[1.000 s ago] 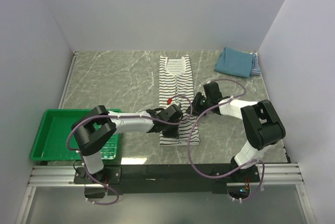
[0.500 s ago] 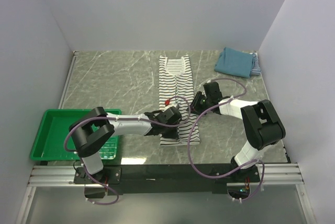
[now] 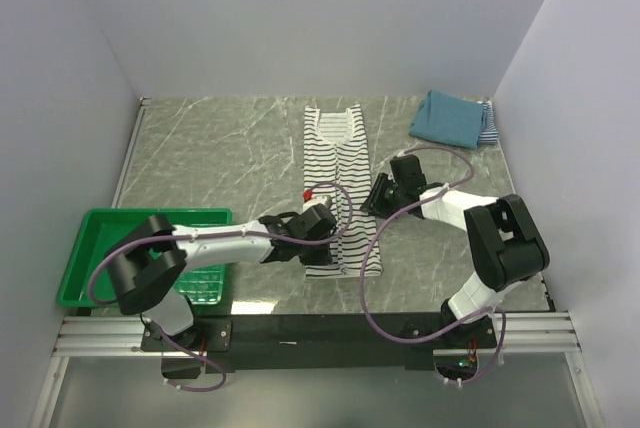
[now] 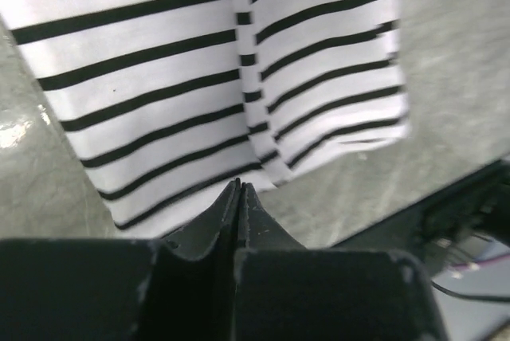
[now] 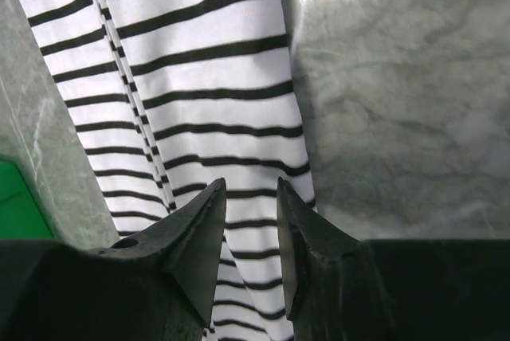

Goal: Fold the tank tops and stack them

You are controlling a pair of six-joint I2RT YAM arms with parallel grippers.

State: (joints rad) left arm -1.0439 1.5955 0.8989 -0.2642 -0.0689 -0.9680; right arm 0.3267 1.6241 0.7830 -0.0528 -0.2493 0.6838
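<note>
Centrally on the marble table (image 3: 220, 148) lies the black-and-white striped tank top (image 3: 335, 163), narrowed lengthwise, likely awaiting a crosswise fold. Green basket (image 3: 90, 248), near left, shows only its gridded floor. Teal tank top (image 3: 448, 118) rests folded on the navy-striped one (image 3: 489, 123). Left gripper (image 4: 237, 190), fingers pressed together, hovers above the hem; right gripper (image 5: 247, 197), slightly parted, hovers over its side edge.

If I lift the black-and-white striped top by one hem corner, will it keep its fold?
Probably not: the striped top lies thin and limp, its side flaps only laid inward, so they would likely fall open. Pushed across the marble table, it would likely bunch; its hem corner shows a pucker.
</note>
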